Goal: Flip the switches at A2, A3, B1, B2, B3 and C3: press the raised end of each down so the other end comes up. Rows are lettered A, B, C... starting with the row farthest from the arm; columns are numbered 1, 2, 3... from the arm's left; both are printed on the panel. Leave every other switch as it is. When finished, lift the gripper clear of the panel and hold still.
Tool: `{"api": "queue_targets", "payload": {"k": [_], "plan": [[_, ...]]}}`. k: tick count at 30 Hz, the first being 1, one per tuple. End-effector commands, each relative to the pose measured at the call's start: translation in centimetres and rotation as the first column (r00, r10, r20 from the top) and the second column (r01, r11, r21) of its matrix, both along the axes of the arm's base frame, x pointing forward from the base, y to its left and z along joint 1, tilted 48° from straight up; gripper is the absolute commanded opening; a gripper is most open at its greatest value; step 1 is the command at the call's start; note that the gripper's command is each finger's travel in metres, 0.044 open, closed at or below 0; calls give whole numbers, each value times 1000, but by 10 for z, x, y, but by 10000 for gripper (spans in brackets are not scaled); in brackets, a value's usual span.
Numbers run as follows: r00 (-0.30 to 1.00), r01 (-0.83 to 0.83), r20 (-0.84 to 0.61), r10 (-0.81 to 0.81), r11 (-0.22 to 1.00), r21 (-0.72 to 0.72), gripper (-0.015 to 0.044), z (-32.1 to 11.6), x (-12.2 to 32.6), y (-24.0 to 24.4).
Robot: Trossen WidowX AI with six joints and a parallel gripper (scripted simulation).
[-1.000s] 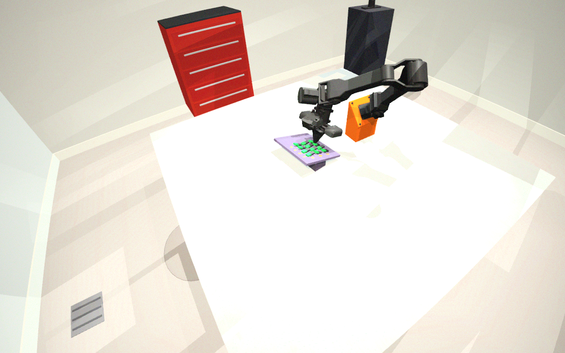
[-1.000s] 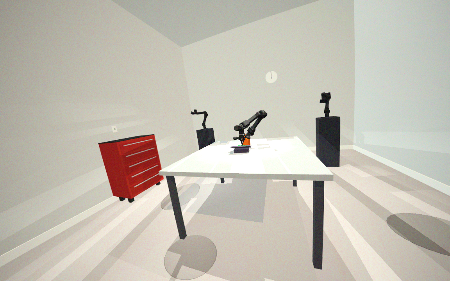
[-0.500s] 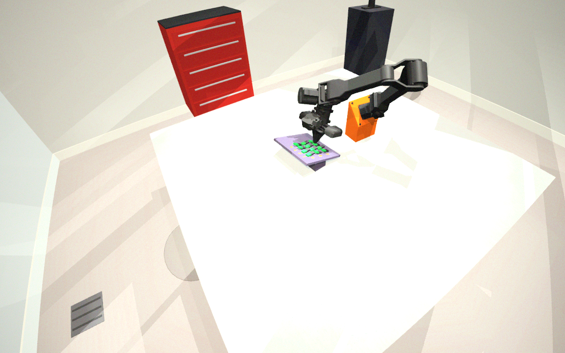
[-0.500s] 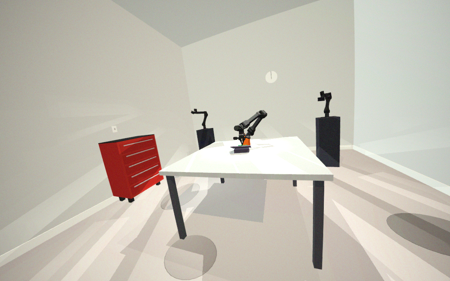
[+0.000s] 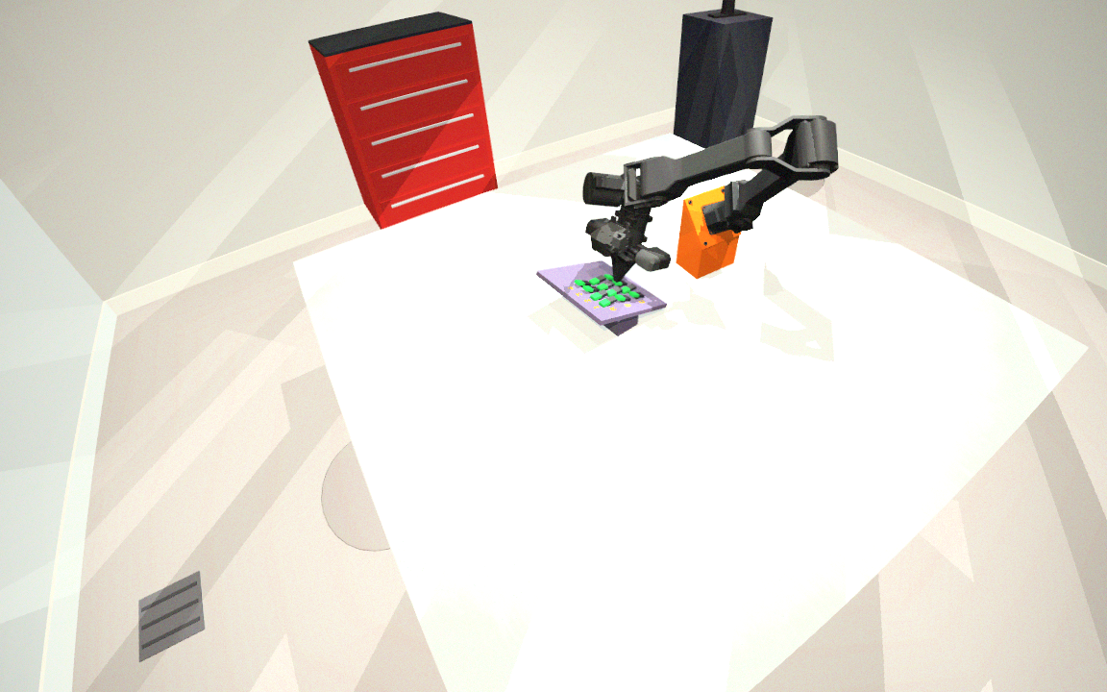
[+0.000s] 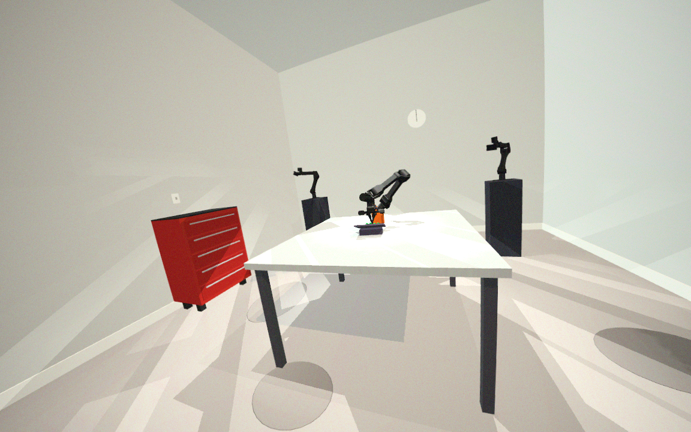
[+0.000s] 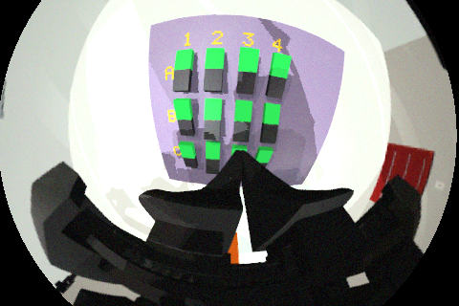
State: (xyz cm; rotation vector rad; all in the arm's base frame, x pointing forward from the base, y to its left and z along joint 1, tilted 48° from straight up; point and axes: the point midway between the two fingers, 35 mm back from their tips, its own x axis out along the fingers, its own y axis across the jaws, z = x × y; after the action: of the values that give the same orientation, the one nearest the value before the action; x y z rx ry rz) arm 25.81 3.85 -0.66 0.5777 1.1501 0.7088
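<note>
The lilac panel [image 5: 557, 276] [image 7: 325, 72] carries rocker switches in rows A to C and columns 1 to 4, each green at the far half and dark at the near half. In the wrist view I see A2 [image 7: 214, 58], A3 [image 7: 249, 60], B1 [image 7: 183, 109], B2 [image 7: 212, 109] and B3 [image 7: 243, 111] unobstructed. My gripper [image 5: 619, 277] [image 7: 239, 155] is shut and empty, its tip low at C3 [image 7: 239, 147]. It hides the near half of C3 and part of C4 [image 7: 264, 155]. Contact and which ends are raised cannot be told clearly.
The panel stands on a white table [image 5: 627, 481] [image 6: 380, 253]. An orange block [image 5: 701, 251] [image 6: 379, 219] is near the arm's base. A red drawer cabinet [image 5: 420, 129] [image 6: 186, 263] [image 7: 408, 167] and dark pedestals [image 5: 721, 77] [image 6: 504, 215] stand beyond the table.
</note>
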Motion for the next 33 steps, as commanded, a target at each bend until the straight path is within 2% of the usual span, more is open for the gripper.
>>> {"api": "queue_targets", "payload": {"k": [1, 21, 28, 33], "plan": [[1000, 3, -4, -3, 1000, 5, 0, -1, 0, 1], [1000, 3, -4, -3, 1000, 5, 0, -2, 0, 3], [1000, 22, 10, -22, 1000, 6, 0, 35, -17, -45], [1000, 22, 11, -22, 1000, 7, 0, 36, -18, -47]]}}
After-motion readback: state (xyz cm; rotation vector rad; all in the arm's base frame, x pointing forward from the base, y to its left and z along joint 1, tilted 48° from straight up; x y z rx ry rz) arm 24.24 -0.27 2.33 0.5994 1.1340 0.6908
